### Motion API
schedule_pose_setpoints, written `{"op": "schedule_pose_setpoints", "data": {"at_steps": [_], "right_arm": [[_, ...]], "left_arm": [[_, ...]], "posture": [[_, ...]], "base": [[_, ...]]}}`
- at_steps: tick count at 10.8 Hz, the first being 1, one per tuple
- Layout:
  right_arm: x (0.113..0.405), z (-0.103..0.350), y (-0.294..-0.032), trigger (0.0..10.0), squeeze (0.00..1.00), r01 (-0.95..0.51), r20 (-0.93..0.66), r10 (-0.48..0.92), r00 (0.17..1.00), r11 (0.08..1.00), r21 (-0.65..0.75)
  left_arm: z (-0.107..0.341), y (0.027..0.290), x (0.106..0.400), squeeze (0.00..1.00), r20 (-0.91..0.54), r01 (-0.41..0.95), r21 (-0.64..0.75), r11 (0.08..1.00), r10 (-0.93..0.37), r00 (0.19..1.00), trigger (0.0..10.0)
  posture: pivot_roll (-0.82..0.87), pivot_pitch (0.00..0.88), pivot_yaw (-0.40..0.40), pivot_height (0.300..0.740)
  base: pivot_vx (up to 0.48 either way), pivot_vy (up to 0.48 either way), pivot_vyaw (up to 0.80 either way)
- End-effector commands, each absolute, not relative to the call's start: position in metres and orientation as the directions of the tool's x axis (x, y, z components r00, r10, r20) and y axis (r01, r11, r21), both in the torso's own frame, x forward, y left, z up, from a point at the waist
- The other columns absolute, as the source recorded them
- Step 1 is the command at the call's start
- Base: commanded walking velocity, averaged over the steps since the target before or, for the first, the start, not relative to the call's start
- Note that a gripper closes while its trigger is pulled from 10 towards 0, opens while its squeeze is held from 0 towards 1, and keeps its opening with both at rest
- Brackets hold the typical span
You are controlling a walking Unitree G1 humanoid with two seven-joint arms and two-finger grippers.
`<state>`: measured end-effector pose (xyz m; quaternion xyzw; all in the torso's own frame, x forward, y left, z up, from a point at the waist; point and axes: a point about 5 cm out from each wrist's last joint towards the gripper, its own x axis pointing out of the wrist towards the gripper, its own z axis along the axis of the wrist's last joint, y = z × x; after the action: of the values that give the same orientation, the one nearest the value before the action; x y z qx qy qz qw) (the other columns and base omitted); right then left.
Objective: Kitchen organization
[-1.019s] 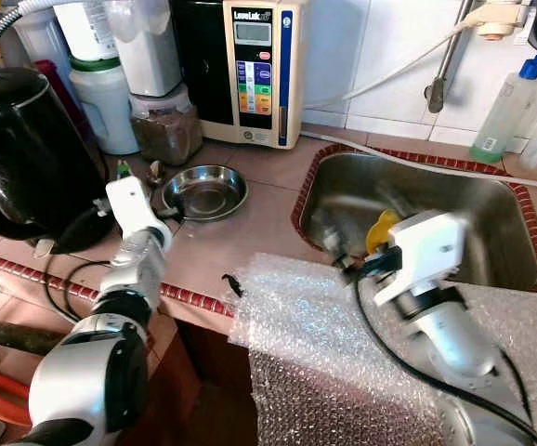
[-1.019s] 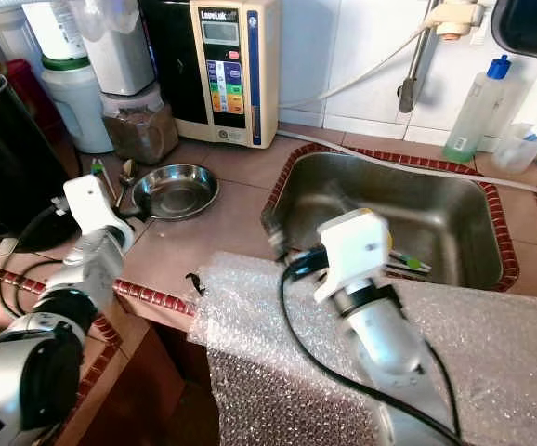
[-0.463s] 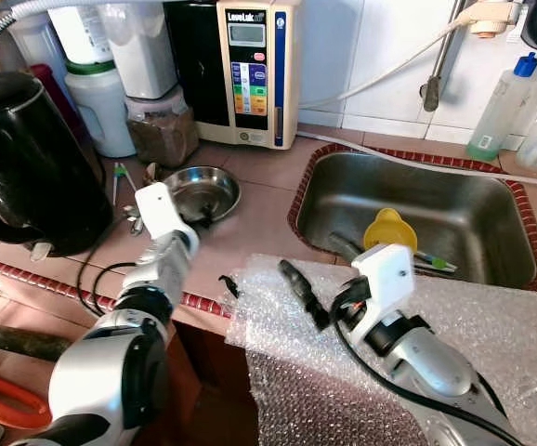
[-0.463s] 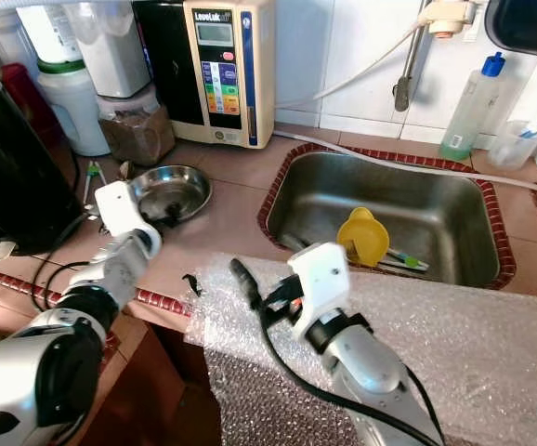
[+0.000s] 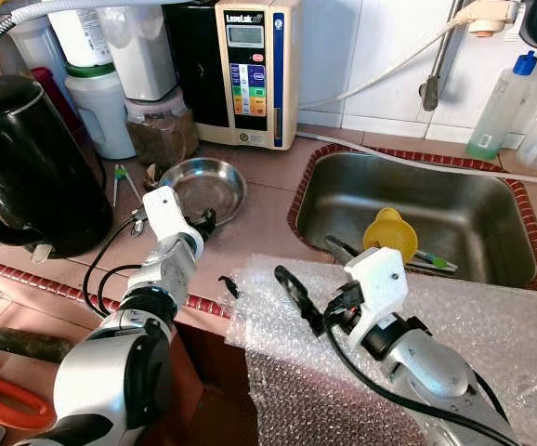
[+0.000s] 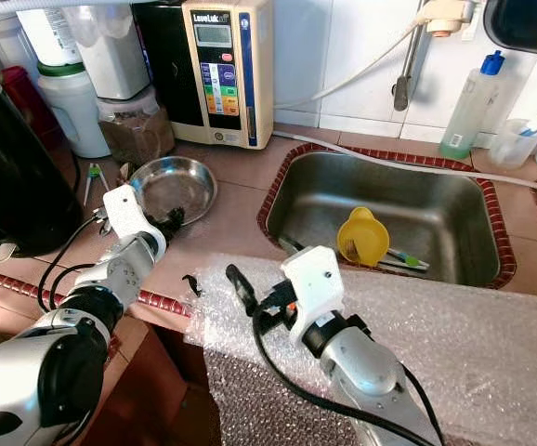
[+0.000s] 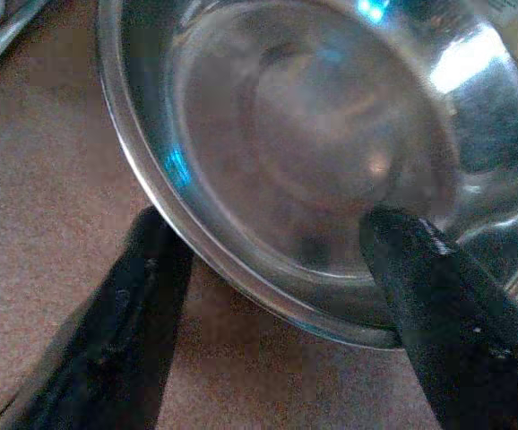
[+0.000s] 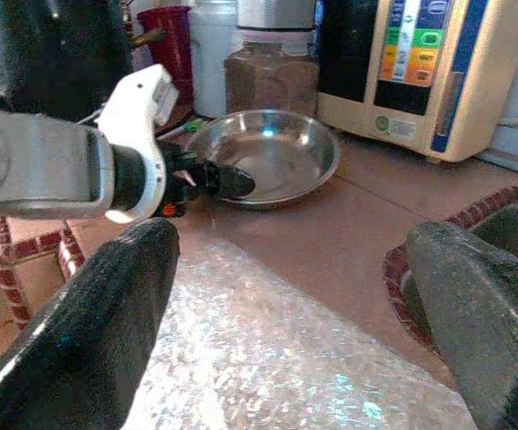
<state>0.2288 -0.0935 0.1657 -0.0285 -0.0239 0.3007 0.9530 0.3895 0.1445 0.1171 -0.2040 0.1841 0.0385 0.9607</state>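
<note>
A shallow steel bowl [image 5: 205, 187] sits on the tiled counter before the jars. My left gripper [image 5: 201, 223] is at its near rim, open. In the left wrist view one black finger [image 7: 129, 327] lies outside the rim on the counter and the other finger [image 7: 438, 309] reaches over the rim into the bowl [image 7: 322, 143]. My right gripper [image 5: 313, 271] hovers over the bubble wrap [image 5: 436, 325] at the counter's front edge, open wide with nothing between its fingers [image 8: 98, 336]; it faces the bowl [image 8: 268, 157].
A black kettle [image 5: 27, 158] stands at the left. White jugs, a jar of brown stuff [image 5: 162, 130] and a water machine [image 5: 250, 70] line the back. The sink [image 5: 436, 200] holds a yellow funnel [image 5: 389, 232]. Small utensils [image 5: 124, 177] lie left of the bowl.
My right gripper has drawn back from the sink to above the bubble wrap. My left gripper has moved right to the bowl's rim, and the bowl has shifted slightly.
</note>
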Motion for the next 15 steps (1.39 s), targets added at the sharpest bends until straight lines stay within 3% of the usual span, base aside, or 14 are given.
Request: {"op": "schedule_pose_setpoints", "data": {"at_steps": [1,6,11,15], "right_arm": [[0.229,0.170,-0.091,10.0,1.00,-0.585,0.042,0.590,0.807,0.806,-0.087],[0.230,0.169,-0.089,10.0,1.00,-0.591,0.041,0.597,0.802,0.801,-0.098],[0.233,0.161,-0.093,10.0,1.00,-0.566,-0.003,0.567,0.824,0.822,-0.064],[0.241,0.152,-0.104,10.0,1.00,-0.482,-0.050,0.479,0.876,0.875,-0.057]], "left_arm": [[0.114,0.144,0.388,0.00,-0.410,-0.149,-0.373,0.916,-0.018,0.912,0.0],[0.107,0.141,0.385,0.00,-0.468,-0.165,-0.447,0.879,-0.072,0.881,0.0],[0.119,0.139,0.390,0.00,-0.397,-0.071,-0.459,0.885,-0.133,0.908,0.0],[0.131,0.145,0.395,0.00,-0.309,-0.052,-0.471,0.880,-0.110,0.945,0.0]], "posture": [[-0.03,0.000,0.101,0.740],[-0.03,0.000,0.101,0.740],[-0.02,0.000,0.093,0.740],[-0.02,0.000,0.096,0.740]], "base": [[0.000,0.000,0.00],[0.000,0.000,0.00],[0.000,0.000,0.00],[0.000,0.000,0.00]]}}
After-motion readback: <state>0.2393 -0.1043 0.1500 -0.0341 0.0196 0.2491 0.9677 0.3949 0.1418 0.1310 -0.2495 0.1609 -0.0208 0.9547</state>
